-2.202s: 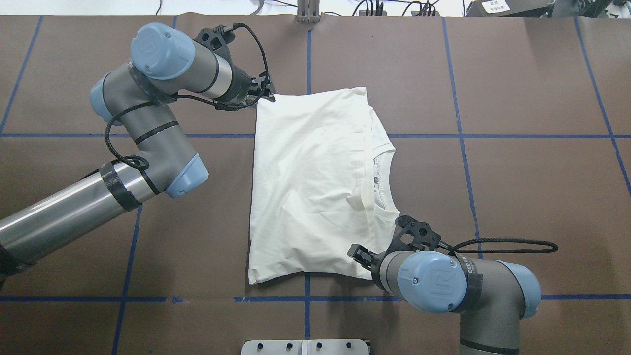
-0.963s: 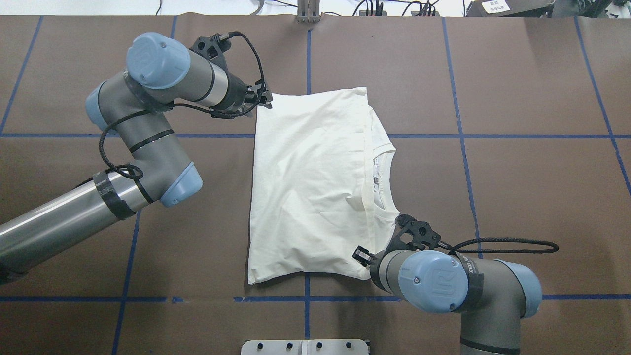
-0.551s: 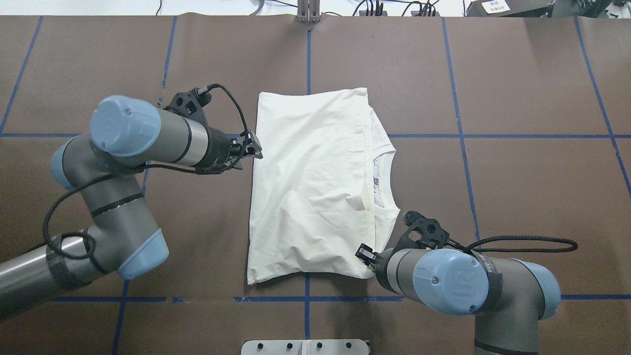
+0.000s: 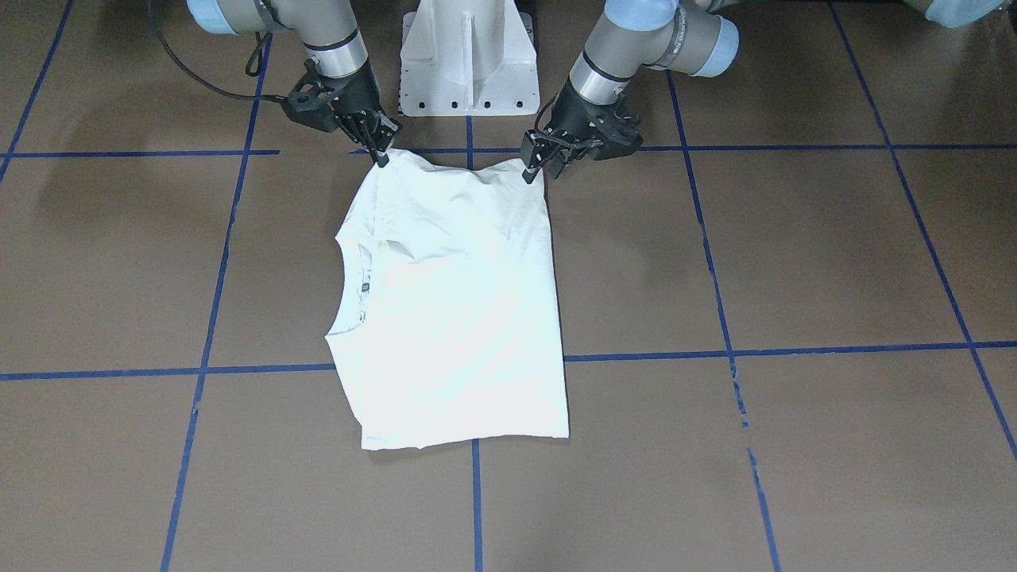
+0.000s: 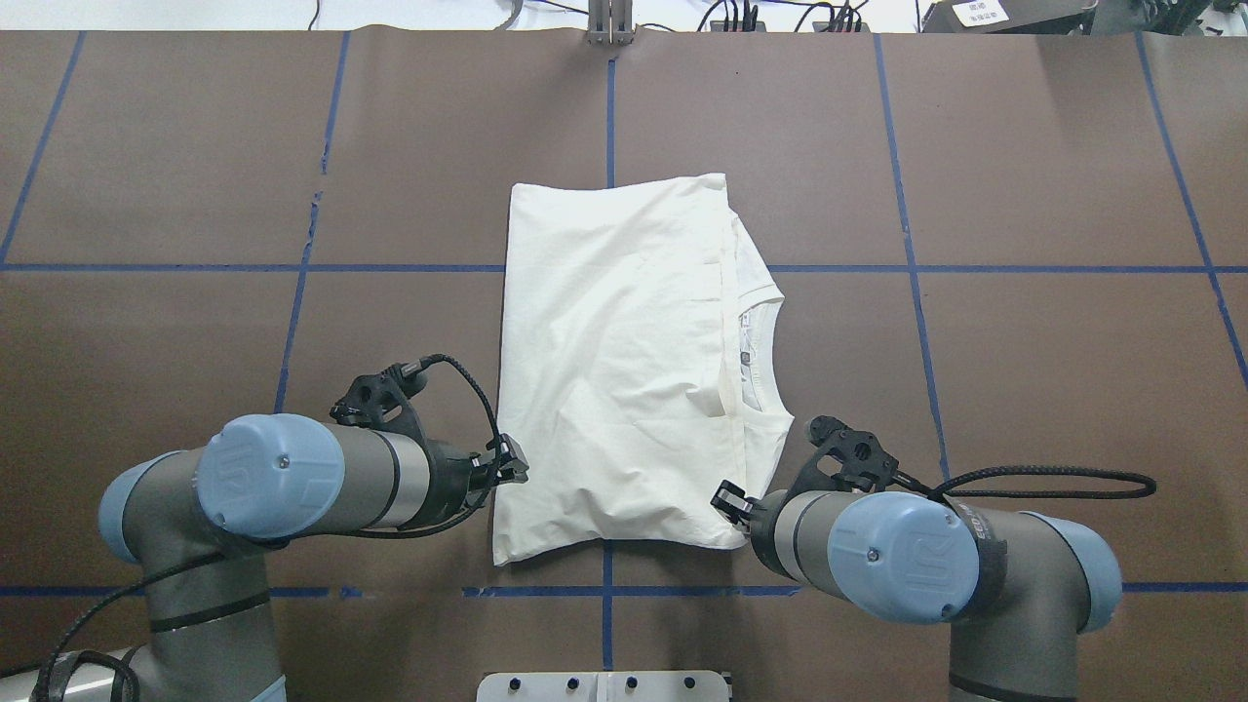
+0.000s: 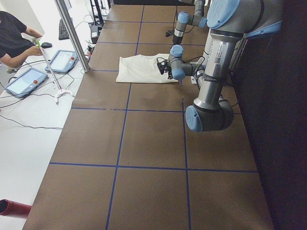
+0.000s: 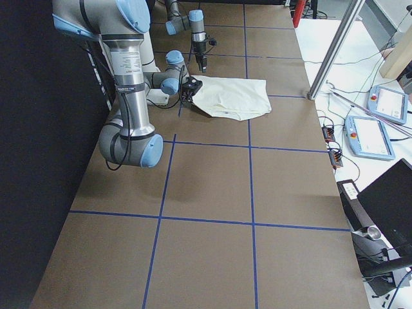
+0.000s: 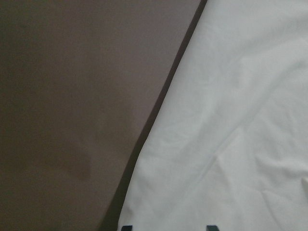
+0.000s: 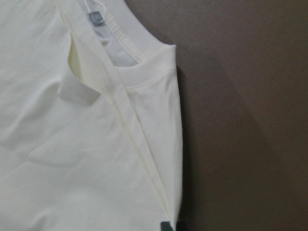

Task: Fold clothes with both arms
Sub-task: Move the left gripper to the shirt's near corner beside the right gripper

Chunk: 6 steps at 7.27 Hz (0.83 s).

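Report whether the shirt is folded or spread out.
Folded. The shirt lies as a compact rectangle, no sleeves sticking out, with a hemmed layer lapped over the body up to the collar.

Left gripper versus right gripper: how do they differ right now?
The left gripper has its jaws spread wide over the T-shirt's plain side edge; the right gripper is pinched shut on the collar-side corner. The left gripper's camera sees plain cloth; the right gripper's sees the ribbed collar. Both sit at the T-shirt's robot-side end.
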Each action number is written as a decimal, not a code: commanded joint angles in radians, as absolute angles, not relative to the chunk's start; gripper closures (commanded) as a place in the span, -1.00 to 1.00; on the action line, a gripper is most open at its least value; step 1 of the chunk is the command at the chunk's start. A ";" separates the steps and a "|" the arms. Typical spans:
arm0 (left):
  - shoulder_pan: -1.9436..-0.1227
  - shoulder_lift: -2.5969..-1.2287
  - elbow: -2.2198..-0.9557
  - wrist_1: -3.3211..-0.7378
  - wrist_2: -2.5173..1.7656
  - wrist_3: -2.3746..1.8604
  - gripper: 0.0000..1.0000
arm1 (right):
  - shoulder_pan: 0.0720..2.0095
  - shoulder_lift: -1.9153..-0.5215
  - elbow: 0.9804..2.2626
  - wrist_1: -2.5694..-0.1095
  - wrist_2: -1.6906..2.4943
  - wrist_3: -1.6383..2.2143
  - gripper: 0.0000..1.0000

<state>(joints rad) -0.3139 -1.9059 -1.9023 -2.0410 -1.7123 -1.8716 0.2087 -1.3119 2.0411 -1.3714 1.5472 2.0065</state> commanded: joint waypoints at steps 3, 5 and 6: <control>-0.233 -1.902 -1.862 -2.037 -1.704 -1.879 -0.10 | 0.207 -1.312 2.039 -1.373 1.548 2.006 1.00; -0.210 -1.901 -1.853 -2.036 -1.704 -1.878 0.23 | 0.207 -1.312 2.042 -1.373 1.548 2.006 1.00; -0.210 -1.904 -1.855 -2.036 -1.704 -1.878 0.99 | 0.207 -1.313 2.040 -1.371 1.549 2.006 1.00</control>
